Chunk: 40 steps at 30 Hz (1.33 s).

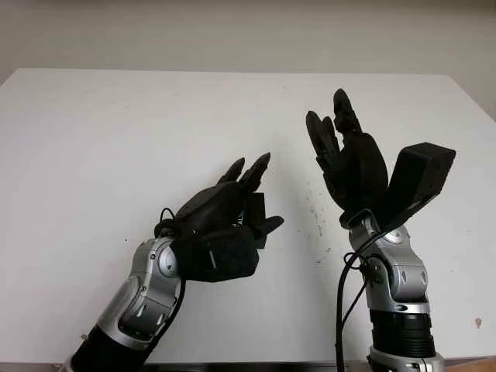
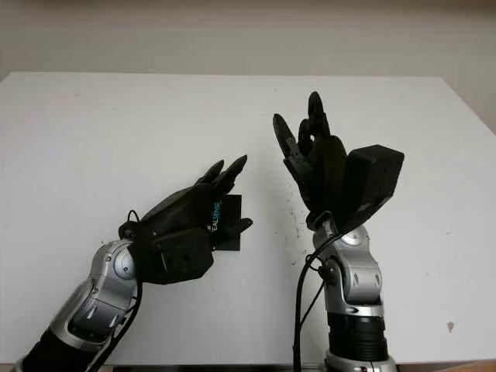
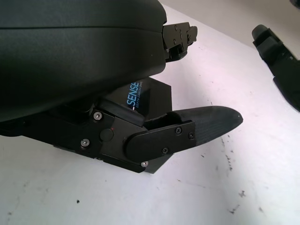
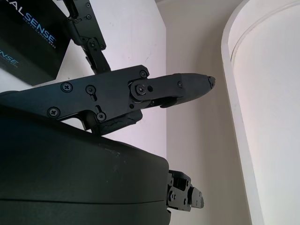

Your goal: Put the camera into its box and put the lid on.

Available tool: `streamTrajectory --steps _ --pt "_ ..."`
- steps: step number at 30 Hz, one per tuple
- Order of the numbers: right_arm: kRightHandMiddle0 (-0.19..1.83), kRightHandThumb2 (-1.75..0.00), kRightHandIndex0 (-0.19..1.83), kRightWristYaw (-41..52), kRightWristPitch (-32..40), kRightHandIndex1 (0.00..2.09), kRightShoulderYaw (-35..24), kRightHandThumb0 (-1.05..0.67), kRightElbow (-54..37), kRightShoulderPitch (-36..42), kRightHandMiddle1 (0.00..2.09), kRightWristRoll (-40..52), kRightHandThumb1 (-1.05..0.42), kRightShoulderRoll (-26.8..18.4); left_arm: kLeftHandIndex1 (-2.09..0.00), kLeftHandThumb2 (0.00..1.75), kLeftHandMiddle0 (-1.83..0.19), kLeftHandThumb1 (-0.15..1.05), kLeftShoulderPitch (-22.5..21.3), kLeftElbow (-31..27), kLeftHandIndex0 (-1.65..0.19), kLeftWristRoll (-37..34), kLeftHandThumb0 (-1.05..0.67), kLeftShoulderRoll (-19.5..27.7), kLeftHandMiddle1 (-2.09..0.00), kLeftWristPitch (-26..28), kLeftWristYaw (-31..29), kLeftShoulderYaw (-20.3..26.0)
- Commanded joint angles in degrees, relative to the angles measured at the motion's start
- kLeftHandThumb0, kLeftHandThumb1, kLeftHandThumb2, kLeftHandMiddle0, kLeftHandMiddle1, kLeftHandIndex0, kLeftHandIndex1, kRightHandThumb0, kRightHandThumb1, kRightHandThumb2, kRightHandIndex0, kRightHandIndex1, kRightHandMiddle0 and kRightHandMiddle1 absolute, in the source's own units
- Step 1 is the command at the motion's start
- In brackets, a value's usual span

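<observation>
A black box [image 1: 256, 211] with blue-and-white lettering lies on the white table [image 1: 116, 139] near the middle. My left hand [image 1: 260, 194] is over it, fingers stretched out above its top and the thumb [image 3: 197, 131] across its near side, so most of the box is hidden. I cannot tell if the thumb touches it. No separate camera or lid can be made out. My right hand [image 1: 341, 139] is raised off the table to the right of the box, fingers pointing up, holding nothing. The box's lettered face [image 4: 23, 37] also appears beyond that hand's fingers in the right wrist view.
Small dark specks [image 1: 316, 213] mark the table between the two hands. The table's far edge [image 1: 232, 72] meets a pale wall. A black cable [image 1: 341, 310] hangs along the right forearm.
</observation>
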Motion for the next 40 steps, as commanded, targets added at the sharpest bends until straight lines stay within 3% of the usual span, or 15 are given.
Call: streamTrajectory --steps 1,11,17,21,26,32,40 --pt "-0.16 -0.18 -0.19 0.15 -0.02 0.05 -0.13 -0.59 -0.75 -0.11 0.05 0.13 -1.05 -0.50 0.00 0.73 0.19 1.05 0.45 -0.44 0.19 -2.24 -0.83 -0.62 0.00 -1.37 0.89 2.09" --pt "-0.15 -0.27 -0.18 0.32 -0.41 0.05 0.17 -0.60 -0.19 -0.41 0.05 -0.82 -1.05 -0.82 0.00 0.71 0.19 1.05 -0.82 2.27 0.19 -21.76 -0.80 -4.30 0.00 -13.68 9.86 18.86" --pt "-0.18 -0.46 -0.19 1.51 -1.84 0.02 0.63 -0.61 1.49 -0.31 0.03 -1.14 -1.05 -0.98 0.00 0.61 0.19 1.05 -5.21 6.88 0.19 -36.00 -0.81 -6.70 0.00 -14.06 12.27 29.22" --pt "-0.18 -0.57 -0.18 2.23 -4.43 0.01 1.58 -0.63 3.43 -0.01 0.04 -2.65 -1.05 -1.27 0.00 0.61 0.19 1.05 -7.25 10.78 0.19 -40.97 -0.79 -4.63 0.00 -12.92 11.58 33.32" --pt "-0.19 -0.61 -0.19 2.99 -6.42 0.00 2.62 -0.63 5.35 0.16 0.02 -4.13 -1.05 -1.32 0.00 0.62 0.19 1.05 -8.41 18.61 0.19 -40.85 -0.79 -2.72 0.00 -16.11 11.85 34.94" --pt "-0.19 -0.63 -0.19 3.64 -8.64 0.00 3.03 -0.64 8.01 -0.02 0.00 -5.23 -1.05 -1.37 0.00 0.58 0.19 1.05 -7.52 25.62 0.19 -39.39 -0.74 -3.91 0.00 -22.96 13.42 34.29" --pt "-0.19 -0.63 -0.19 4.07 -9.95 0.00 2.81 -0.63 9.21 -0.26 0.00 -5.22 -1.05 -1.18 0.00 0.58 0.19 1.05 -6.16 24.70 0.19 -39.21 -0.73 -4.96 0.00 -23.02 14.71 33.18"
